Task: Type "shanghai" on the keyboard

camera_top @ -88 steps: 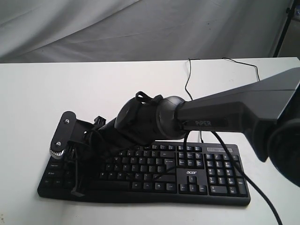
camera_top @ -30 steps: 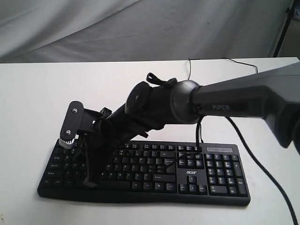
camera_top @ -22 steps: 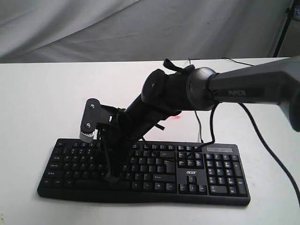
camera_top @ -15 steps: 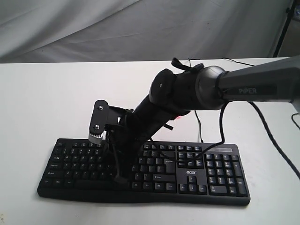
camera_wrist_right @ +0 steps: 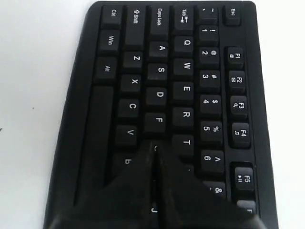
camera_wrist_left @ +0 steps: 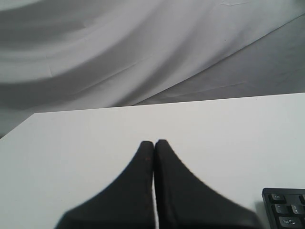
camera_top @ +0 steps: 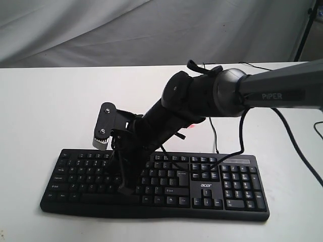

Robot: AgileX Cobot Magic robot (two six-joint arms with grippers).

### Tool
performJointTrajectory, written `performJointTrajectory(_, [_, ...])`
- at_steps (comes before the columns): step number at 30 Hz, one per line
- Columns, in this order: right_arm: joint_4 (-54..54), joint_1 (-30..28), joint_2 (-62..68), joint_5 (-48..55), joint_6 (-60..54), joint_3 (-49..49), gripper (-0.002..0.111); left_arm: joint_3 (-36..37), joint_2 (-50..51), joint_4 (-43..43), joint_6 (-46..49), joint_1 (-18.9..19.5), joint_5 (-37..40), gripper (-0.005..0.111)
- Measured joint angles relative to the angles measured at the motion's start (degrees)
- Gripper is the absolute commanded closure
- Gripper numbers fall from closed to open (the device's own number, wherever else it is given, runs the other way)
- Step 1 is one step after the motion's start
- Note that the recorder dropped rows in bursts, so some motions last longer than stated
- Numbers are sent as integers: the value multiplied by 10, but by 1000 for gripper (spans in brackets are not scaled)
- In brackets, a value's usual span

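Observation:
The black keyboard (camera_top: 227, 186) with white legends and an acer logo lies near the table's front edge. My right gripper (camera_top: 125, 190) reaches across from the right and points steeply down onto the middle letter keys. In the right wrist view the keyboard (camera_wrist_right: 162, 71) fills the middle of the frame, with white table on both sides. The right gripper (camera_wrist_right: 155, 145) is shut, and its tips sit just past the F key, between T and B. The key under them is hidden, and I cannot tell whether they touch it. My left gripper (camera_wrist_left: 153, 142) is shut and empty over bare table, with one keyboard corner (camera_wrist_left: 286, 212) beside it.
The thin keyboard cable (camera_top: 202, 85) runs back across the white table (camera_top: 50, 101). A grey cloth (camera_top: 151, 30) hangs behind the table. A dark stand leg (camera_top: 304, 30) rises at the back right. The right arm's own cable (camera_top: 298, 156) loops over the table at right.
The right arm has lifted from the keyboard's left end and swung right. Its shut gripper has come down on the middle letter keys and barely moved over the last half second.

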Motion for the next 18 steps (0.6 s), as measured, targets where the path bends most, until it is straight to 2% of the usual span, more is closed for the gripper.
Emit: performJointTrajectory(18, [4,0,27,-4,-27,0,108,0,0,0,0,0,0,106])
